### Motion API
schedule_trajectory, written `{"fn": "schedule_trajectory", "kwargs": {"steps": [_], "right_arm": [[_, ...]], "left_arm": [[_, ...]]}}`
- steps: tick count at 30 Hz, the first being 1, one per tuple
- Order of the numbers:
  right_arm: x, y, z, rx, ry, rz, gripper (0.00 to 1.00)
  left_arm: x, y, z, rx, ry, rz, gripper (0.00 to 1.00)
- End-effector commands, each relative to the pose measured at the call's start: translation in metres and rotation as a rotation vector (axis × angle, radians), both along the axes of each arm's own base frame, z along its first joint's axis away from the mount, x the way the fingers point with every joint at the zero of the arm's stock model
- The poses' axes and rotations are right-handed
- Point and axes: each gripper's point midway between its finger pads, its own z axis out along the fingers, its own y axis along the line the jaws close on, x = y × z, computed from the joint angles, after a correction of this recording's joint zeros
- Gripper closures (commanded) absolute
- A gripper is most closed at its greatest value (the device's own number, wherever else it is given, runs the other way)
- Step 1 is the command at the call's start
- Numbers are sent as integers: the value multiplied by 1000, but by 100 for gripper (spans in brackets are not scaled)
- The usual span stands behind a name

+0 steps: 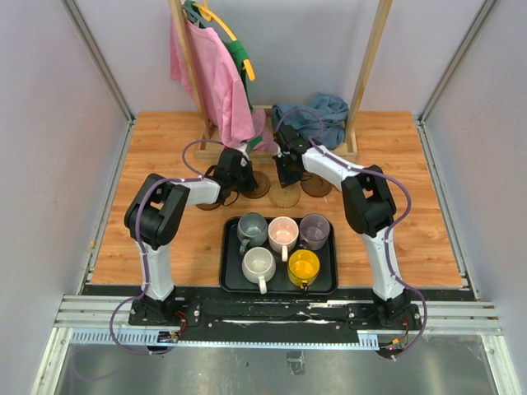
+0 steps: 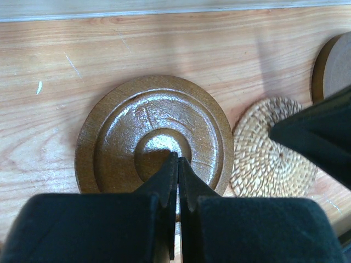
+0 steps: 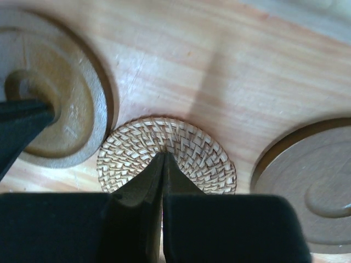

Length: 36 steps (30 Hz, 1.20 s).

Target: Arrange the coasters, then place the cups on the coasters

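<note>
Both arms reach toward the far middle of the surface [image 1: 395, 164], where the coasters lie in a row in front of a wooden rack [image 1: 366, 74]. The left jaws are fully closed on nothing, tips together above the centre recess of a dark brown coaster [image 2: 126, 137]; whether they touch it cannot be told. The right jaws are likewise closed and empty, tips over the middle of a woven tan coaster [image 3: 181, 148] that lies just beside the brown one, on its right. A second dark brown coaster [image 3: 312, 181] lies further right along the row, a little apart from the woven one. Any coasters toward the left end of the row are mostly hidden under the left arm [image 1: 156, 218]. No cup stands on a coaster. All five are upright in a black tray [image 1: 225, 263] at the middle of the near edge: dark grey mug [image 1: 251, 230], pink mug [image 1: 282, 233] and lavender mug [image 1: 314, 230] in the far row, white mug [image 1: 258, 265] and yellow mug [image 1: 303, 267] in the near row. A pink garment [image 1: 210, 74] hangs on the rack, and a blue cloth [image 1: 317, 115] is bunched at its foot.
</note>
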Motion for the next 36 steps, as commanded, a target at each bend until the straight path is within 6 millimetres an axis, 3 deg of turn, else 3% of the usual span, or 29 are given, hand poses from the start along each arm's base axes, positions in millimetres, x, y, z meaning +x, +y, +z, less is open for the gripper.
{"fn": "schedule_trajectory", "kwargs": {"steps": [1,7,11,21,30,36], "right_arm": [[5,-47,-60,-201,66,-75,99],[31,-47,-59,-197,20,-86,99],[39,-46,-60,-180,18,-89,99],[36,-33,-62,-120,34,-54,99],[18,-27,-65,-123,57,-28,99],[17,-25,-63,-121,58,-21,99]], "left_arm": [[-9,6,-20,62,56,-3,99],[-10,6,-25,67,68,-5,100],[-10,7,-29,73,75,-2,99],[-2,13,-28,98,63,42,99],[5,37,-30,157,48,144,99],[12,48,-28,175,36,179,99]]}}
